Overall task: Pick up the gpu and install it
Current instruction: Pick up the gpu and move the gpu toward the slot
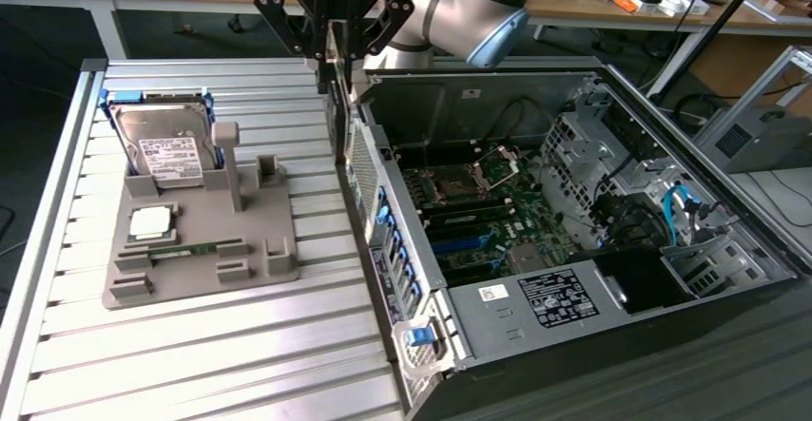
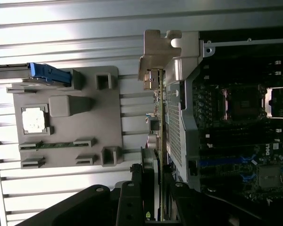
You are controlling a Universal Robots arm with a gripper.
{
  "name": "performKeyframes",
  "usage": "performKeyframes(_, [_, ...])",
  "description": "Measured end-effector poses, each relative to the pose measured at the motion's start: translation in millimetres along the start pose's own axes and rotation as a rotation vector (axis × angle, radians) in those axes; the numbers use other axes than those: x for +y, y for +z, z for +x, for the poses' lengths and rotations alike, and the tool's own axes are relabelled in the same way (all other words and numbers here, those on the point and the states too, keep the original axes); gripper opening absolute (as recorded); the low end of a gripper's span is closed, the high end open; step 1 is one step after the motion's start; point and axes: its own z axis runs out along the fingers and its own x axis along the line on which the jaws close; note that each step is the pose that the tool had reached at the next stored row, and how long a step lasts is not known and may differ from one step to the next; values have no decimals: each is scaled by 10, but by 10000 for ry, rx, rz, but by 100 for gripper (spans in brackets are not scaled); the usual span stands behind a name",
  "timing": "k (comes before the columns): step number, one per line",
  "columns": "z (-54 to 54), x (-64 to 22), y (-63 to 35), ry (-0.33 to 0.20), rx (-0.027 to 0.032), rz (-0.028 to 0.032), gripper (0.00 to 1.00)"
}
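Gripper: fingers pressed in from both sides on the gpu, pinching it by the flat faces. Card hangs upright, edge-on to the exterior view, clear of the table.

Posn of gpu: over the side wall of the open pc case, at the wall's far end, on the exterior view's left of the case opening. It sits between the grey holder and the mainboard. In the wrist view the gpu runs as a thin line along the perforated wall, with its silver end bracket at the end away from the gripper. Contact btwn card and case wall: cannot tell.

Holder: lies flat on the slatted table, just beside the case. It carries a hard drive standing upright at the far end, a processor chip lying flat nearer the middle, and a memory stick standing on its long edge below the chip. Upright slots on the holder's case side are unoccupied.

Case: side panel off, mainboard exposed, processor socket lever raised.
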Motion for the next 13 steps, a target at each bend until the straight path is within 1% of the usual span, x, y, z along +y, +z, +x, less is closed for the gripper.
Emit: performKeyframes(13, [-40, 3, 1, -1, -3, 48, 27])
